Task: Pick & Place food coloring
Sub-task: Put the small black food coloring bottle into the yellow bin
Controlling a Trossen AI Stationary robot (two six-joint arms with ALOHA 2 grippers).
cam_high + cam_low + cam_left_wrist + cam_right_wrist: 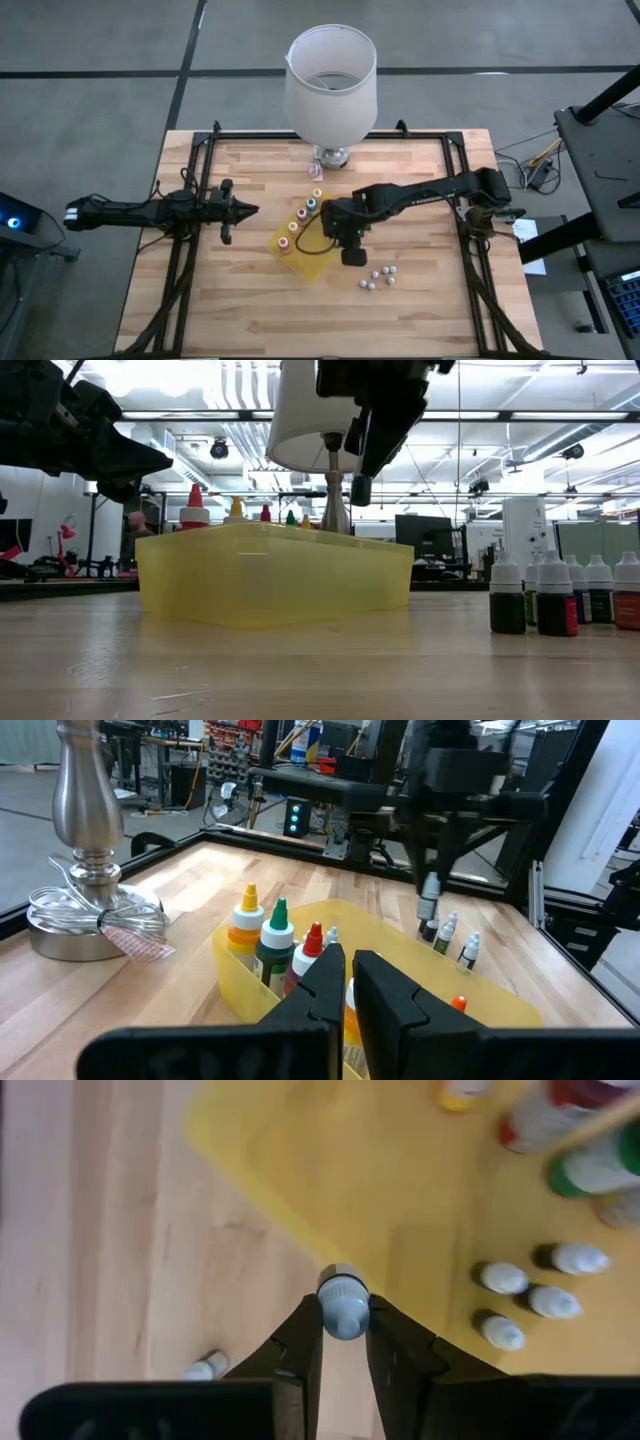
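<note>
Several food coloring bottles with coloured caps point(301, 215) stand upright in a row inside the translucent yellow tray point(312, 262); the left wrist view shows them point(277, 935) too. My right gripper point(351, 254) hovers over the tray's right edge, shut on a small white-capped bottle point(343, 1305). More white-capped dark bottles point(380, 275) stand on the table to the right of the tray point(545, 595). My left gripper point(247, 210) waits left of the tray, shut and empty, its fingers point(345, 982) pointing at the tray. My right gripper pinches the white-capped bottle between its two fingers at the cap end point(343, 1292), coming from above and pointing down. The bottle is lifted clear, and its dark body point(360, 490) hangs below the fingers above the tray, slightly tilted.
A lamp with a white shade point(331, 85) and a metal base point(85, 915) stands at the table's far edge, behind the tray. A black frame rail point(462, 225) runs along the table's sides. Bare wood point(250, 310) lies on the near side.
</note>
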